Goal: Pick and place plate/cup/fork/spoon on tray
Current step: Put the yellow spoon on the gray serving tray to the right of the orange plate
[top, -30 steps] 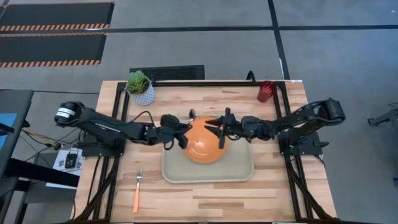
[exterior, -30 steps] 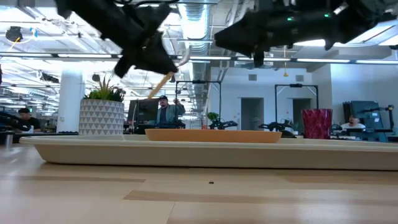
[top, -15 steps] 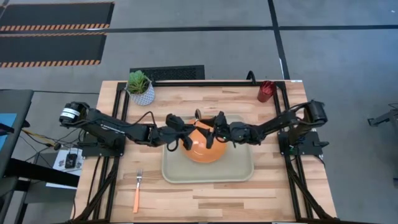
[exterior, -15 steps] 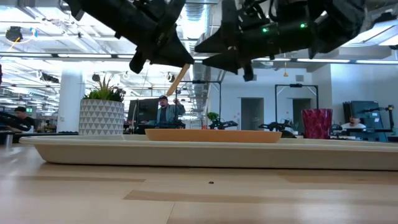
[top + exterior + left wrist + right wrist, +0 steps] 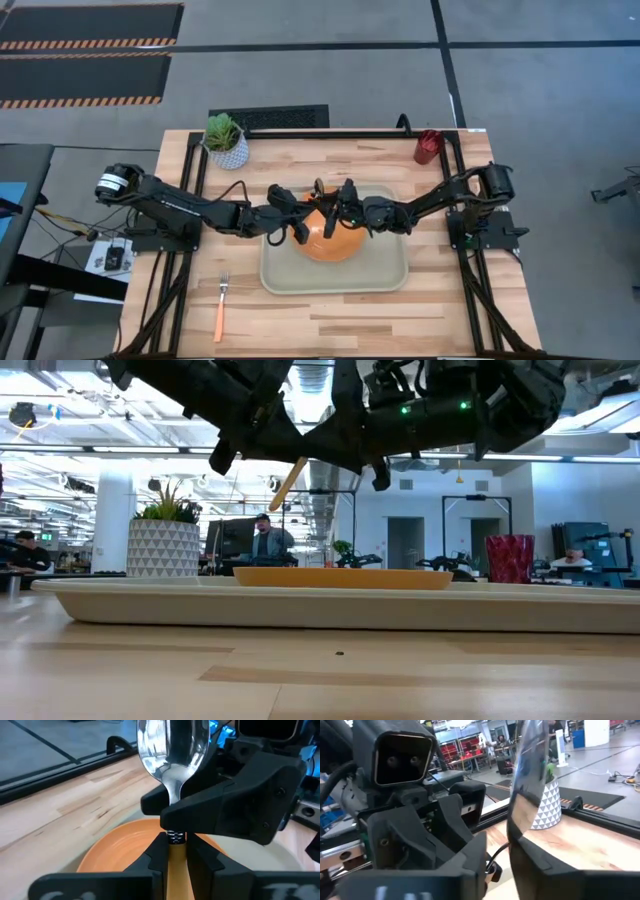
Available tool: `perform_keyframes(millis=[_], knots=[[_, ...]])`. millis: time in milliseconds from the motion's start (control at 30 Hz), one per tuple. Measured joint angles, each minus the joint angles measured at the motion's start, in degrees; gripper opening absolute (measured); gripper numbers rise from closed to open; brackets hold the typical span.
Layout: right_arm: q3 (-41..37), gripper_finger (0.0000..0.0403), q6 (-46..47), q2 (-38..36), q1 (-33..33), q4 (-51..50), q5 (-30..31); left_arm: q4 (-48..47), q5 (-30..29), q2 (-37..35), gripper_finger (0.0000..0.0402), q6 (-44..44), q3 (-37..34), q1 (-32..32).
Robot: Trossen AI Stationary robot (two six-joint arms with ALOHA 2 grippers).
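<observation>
The orange plate (image 5: 338, 243) lies on the beige tray (image 5: 385, 280) at the table's middle. My left gripper (image 5: 303, 208) is shut on the spoon (image 5: 172, 750) above the plate's far left part. My right gripper (image 5: 340, 208) is open; it has come in from the right, with its fingers (image 5: 220, 805) on either side of the spoon's metal neck. The fork (image 5: 221, 305) lies flat on the table near the left front. The dark red cup (image 5: 428, 146) stands at the far right corner. My left gripper pinches the spoon's orange handle (image 5: 175, 862) between its two fingers, close to the metal neck. The fingers come from the table's left and lie across the handle. The spoon is lifted clear above the plate and slants upward, bowl (image 5: 527, 785) uppermost. My right gripper: I cannot tell whether its fingers touch the spoon's neck (image 5: 173, 795).
A white patterned pot with a green plant (image 5: 227, 143) stands at the far left. Both arms meet over the tray's far half. Bare wood shows in front of the tray (image 5: 400, 320). People and desks show in the room beyond the table.
My right gripper has moved toward the table's left, over the plate, up to the spoon held by my left gripper. My left gripper has gone a little right and up with the spoon, which stays lifted.
</observation>
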Motion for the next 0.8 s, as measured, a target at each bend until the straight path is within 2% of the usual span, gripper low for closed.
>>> perform_keyframes(millis=[167, 233, 533, 700, 800], knots=[[0.1, 0.0024, -0.2, -0.1, 0.2, 0.4, -0.6, 0.2, 0.8, 0.0, 0.0032, 0.3, 0.0, 0.0], [0.1, 0.0010, -1.3, -0.1, 0.2, 0.3, -0.6, 0.2, 1.3, 0.0, 0.0035, 0.5, 0.0, 0.1], [-0.1, 0.0008, -2.9, -1.0, -0.3, -1.3, -0.6, -0.8, 1.3, -0.1, 0.0082, 3.6, 0.0, -1.1], [-0.1, 0.0008, -4.0, -7.9, -2.1, -9.5, 0.3, -4.4, 1.8, -3.6, 0.0115, 5.1, 0.0, -2.7], [-0.1, 0.0009, -4.0, -14.2, -3.5, -18.5, -2.1, -6.1, 1.8, -6.6, 0.0126, 9.7, 0.0, -4.0]])
